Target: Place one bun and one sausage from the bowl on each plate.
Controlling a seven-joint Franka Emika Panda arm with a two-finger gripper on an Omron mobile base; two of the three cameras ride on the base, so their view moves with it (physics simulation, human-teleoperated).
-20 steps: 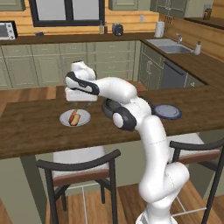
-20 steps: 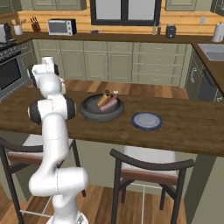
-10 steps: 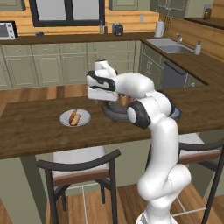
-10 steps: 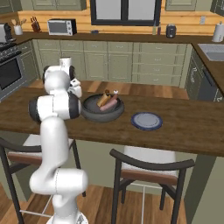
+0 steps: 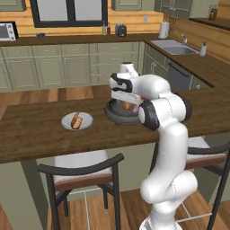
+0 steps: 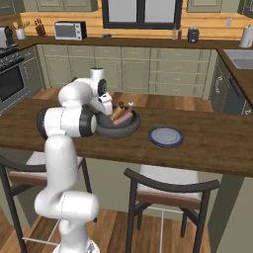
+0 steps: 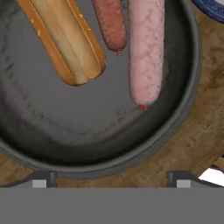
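Left base view: The white arm reaches over the dark wooden counter (image 5: 27,130), its hand hanging above the wide dark bowl (image 5: 117,116) near the frame's centre. The gripper (image 5: 128,104) is hidden behind the hand, so whether it is spread or closed cannot be told here. At nine o'clock from the bowl, well apart, lies the pale plate (image 5: 77,121), carrying a bun with a sausage (image 5: 77,120) on it. A chair (image 5: 81,173) stands below the counter at six o'clock of the plate.

Right base view: The arm's upper links cover the bowl's left side; the bowl's rim (image 6: 126,131) shows just right of the hand. A bun (image 6: 118,113) and a pale pink sausage (image 6: 124,117) stick up out of the bowl toward one o'clock. The blue-grey plate (image 6: 166,136) lies bare at three o'clock from the bowl, near it but not touching. A microwave (image 6: 69,30) sits on the far counter at eleven o'clock.

Hand view: The camera looks straight down into the bowl (image 7: 52,118). The bun (image 7: 65,39) lies at eleven o'clock, a dark reddish sausage (image 7: 111,24) at twelve, and the pale pink sausage (image 7: 145,52) just beside it at one o'clock. Two finger tips (image 7: 43,179) peek up at the bottom edge, set wide apart, with nothing between them. A sliver of the blue-grey plate (image 7: 212,8) shows at the top right corner.
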